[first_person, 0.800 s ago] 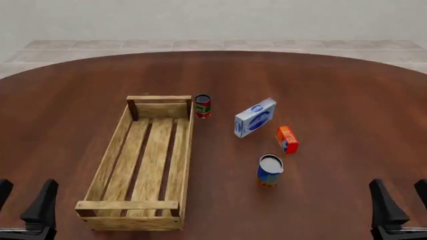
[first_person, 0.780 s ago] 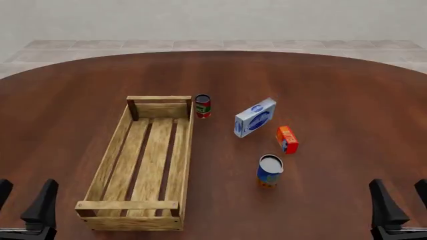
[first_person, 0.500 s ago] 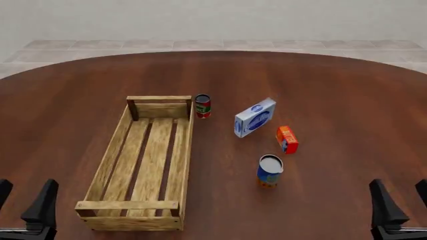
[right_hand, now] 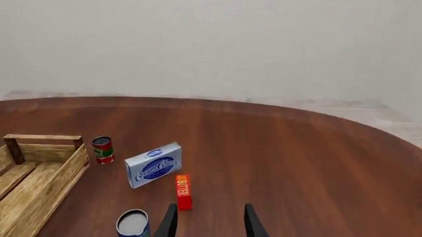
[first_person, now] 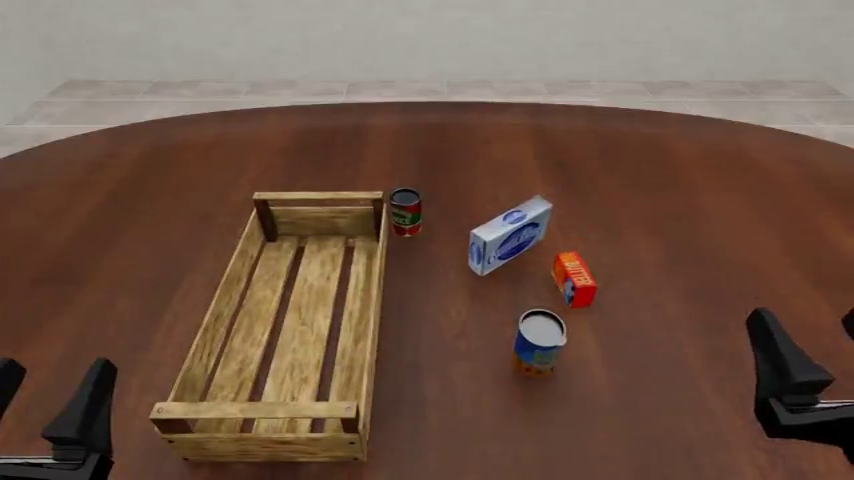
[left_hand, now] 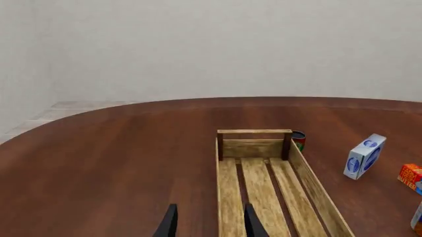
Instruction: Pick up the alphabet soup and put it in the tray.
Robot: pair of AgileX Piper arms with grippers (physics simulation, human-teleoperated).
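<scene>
The alphabet soup [first_person: 539, 342] is a blue can with an orange band and a pale top, upright on the table to the right of the tray [first_person: 375, 300]. The tray is a long light-wood slatted crate with nothing in it. My right gripper [first_person: 817, 360] hangs open at the front right, well clear of the can. In the right wrist view the alphabet soup [right_hand: 132, 224] sits just beside the open right gripper [right_hand: 209, 224]. At the front left corner my left gripper [first_person: 47, 400] is open too, and its wrist view looks down the tray [left_hand: 254, 132] past the open left gripper [left_hand: 209, 224].
A small red-and-green can [first_person: 406, 212] stands at the tray's far right corner. A blue-and-white box [first_person: 510, 235] and a small orange box [first_person: 574, 279] lie beyond the soup. Dark wooden table all round.
In the front view my right gripper has shifted upward, forward over the table or raised. The left gripper and all objects have stayed put.
</scene>
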